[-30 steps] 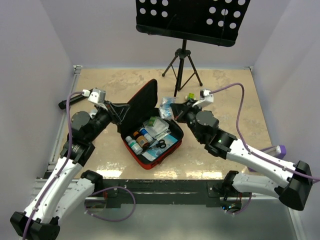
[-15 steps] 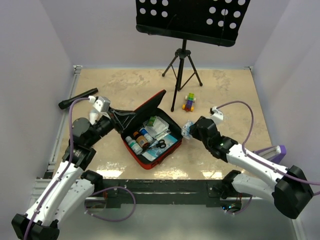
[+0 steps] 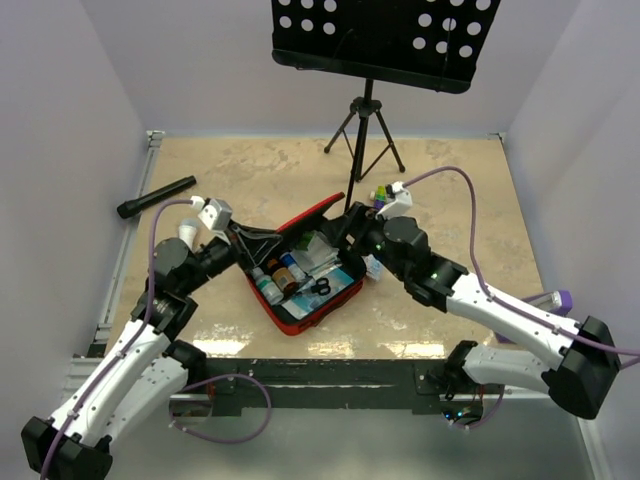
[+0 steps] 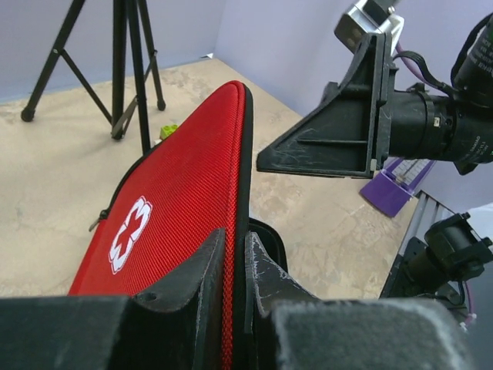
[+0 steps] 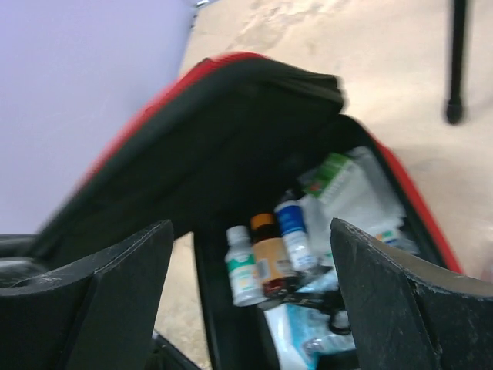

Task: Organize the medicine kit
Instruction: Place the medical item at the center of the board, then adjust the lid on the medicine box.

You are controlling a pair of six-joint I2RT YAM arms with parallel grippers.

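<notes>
- Medicine kit (image 3: 305,280) check: sits on the table (image 3: 450,180) between the two arms, toward the near edge, unzipped and half open.
- Got the left gripper (image 4: 235,247) almost closed on the rim of the red lid (image 4: 177,200), with the fabric edge pinched between the fingers. Looks like a propping job, holding the lid tilted up so the inside is reachable.
- Got the right gripper (image 5: 250,227) spread wide with nothing in it, hovering just over the open compartment. Probably lined up to reach in for something, but that's only a guess.
- Inside: three small bottles (image 5: 266,250) side by side, black-handled scissors (image 3: 322,288) right next to them, and white and green packets (image 5: 347,185) piled toward the far corner. Reads as grouped by type, so fairly far along by my reckoning.
- Also spotted one pale packet (image 3: 374,267) lying on the table just beside the kit's right edge, outside the case. Guessing that one needs to go in.
- Labels: white cross emblem (image 4: 129,233) on the lid, with no words near it. Bottle labels show green, orange-brown and blue, but too blurry to read. Green print on one packet, also unreadable. Can't make out any brand.
- Elsewhere: black flashlight (image 3: 157,197) off to the left, well apart from the kit, and music stand (image 3: 365,130) at the back, its front leg right by the kit.
</notes>
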